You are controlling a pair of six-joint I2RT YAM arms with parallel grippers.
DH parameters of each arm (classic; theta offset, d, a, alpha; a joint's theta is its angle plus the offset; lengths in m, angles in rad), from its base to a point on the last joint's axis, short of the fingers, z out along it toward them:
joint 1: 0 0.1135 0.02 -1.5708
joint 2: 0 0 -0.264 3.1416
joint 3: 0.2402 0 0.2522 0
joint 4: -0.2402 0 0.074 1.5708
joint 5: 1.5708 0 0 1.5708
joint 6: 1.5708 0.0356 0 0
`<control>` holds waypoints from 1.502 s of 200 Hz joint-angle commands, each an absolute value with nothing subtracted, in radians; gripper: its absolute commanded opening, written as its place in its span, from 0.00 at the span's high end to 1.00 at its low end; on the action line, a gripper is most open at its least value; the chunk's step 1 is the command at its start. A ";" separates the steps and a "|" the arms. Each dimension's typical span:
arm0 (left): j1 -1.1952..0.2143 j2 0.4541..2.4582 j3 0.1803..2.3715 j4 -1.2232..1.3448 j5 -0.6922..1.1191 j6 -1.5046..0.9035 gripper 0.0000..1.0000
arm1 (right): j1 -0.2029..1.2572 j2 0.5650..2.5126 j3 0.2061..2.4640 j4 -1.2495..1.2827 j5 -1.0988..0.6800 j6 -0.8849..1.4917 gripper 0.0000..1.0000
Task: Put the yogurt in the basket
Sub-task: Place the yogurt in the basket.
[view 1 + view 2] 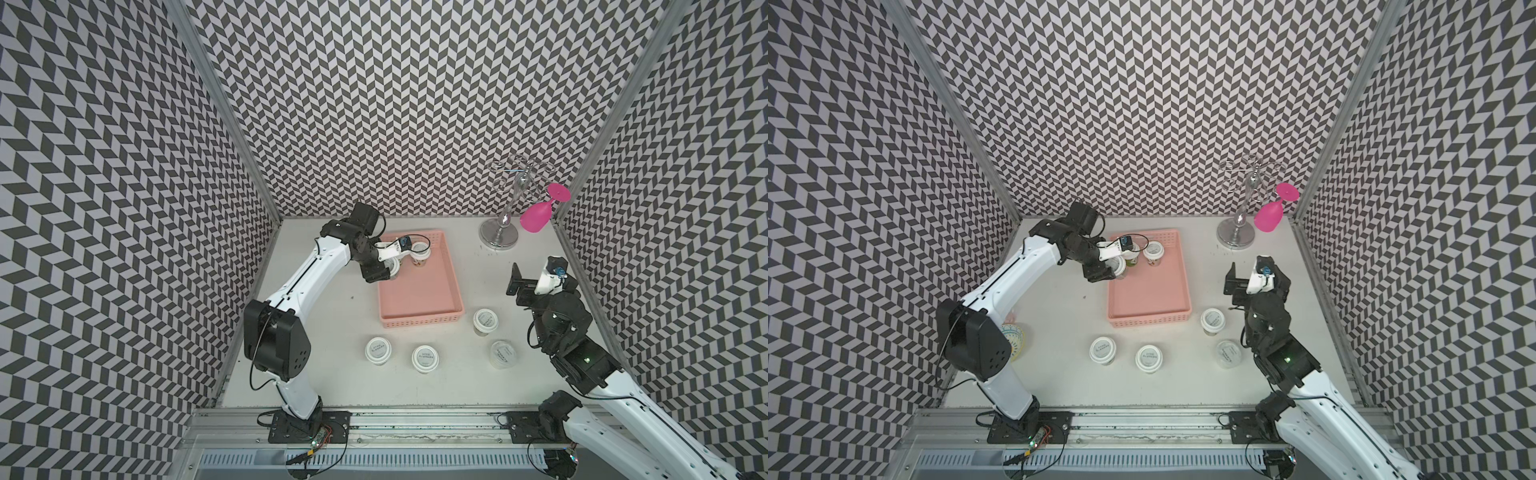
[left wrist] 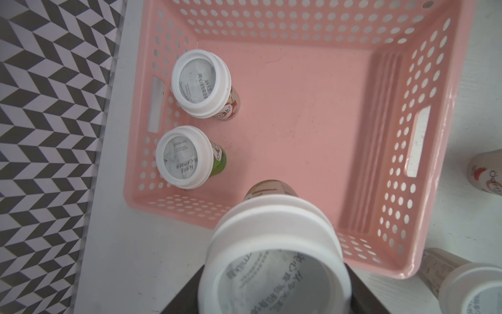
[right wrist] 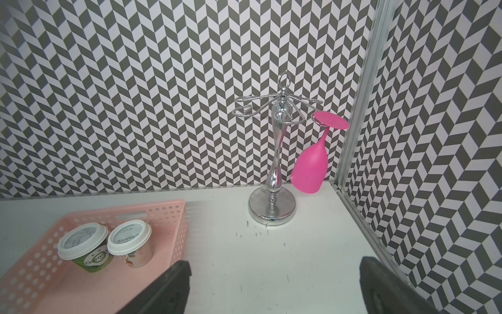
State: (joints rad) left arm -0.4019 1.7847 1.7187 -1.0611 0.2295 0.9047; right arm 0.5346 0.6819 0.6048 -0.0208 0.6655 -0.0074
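Observation:
My left gripper [image 2: 271, 296] is shut on a yogurt tub [image 2: 274, 261] with a white lid and brownish side, held just above the left edge of the pink basket [image 2: 298, 24] near its far end. In a top view this gripper [image 1: 392, 268] stands over the basket [image 1: 424, 322] rim. Two more yogurt tubs stand inside at the far left, one white-sided [image 2: 201, 84] and one green [image 2: 184, 157]. Several tubs stand on the table in front of the basket, among them a white one [image 1: 378, 349] and a translucent one [image 1: 503, 353]. My right gripper [image 3: 274, 285] is open and holds nothing, right of the basket.
A chrome glass stand [image 1: 498, 239] with a hanging pink wine glass [image 1: 536, 218] occupies the far right corner. A patterned bowl [image 1: 1013, 336] sits on the table behind my left arm. Chevron walls close the table on three sides.

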 commanded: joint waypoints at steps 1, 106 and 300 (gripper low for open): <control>-0.429 1.859 1.831 -1.099 0.265 0.883 0.31 | 0.540 0.667 0.601 0.025 0.674 -0.008 0.00; -0.459 2.066 1.909 -1.122 0.252 0.879 0.31 | 0.540 0.654 0.598 0.030 0.668 -0.009 0.01; -0.411 2.264 2.015 -1.079 0.143 0.894 0.34 | 0.540 0.658 0.598 0.034 0.668 -0.012 0.00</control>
State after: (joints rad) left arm -0.4320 2.2112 1.9568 -1.0863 0.1753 0.8791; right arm 0.5346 0.6662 0.6029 -0.0132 0.6655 -0.0082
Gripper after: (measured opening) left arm 0.665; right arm 0.995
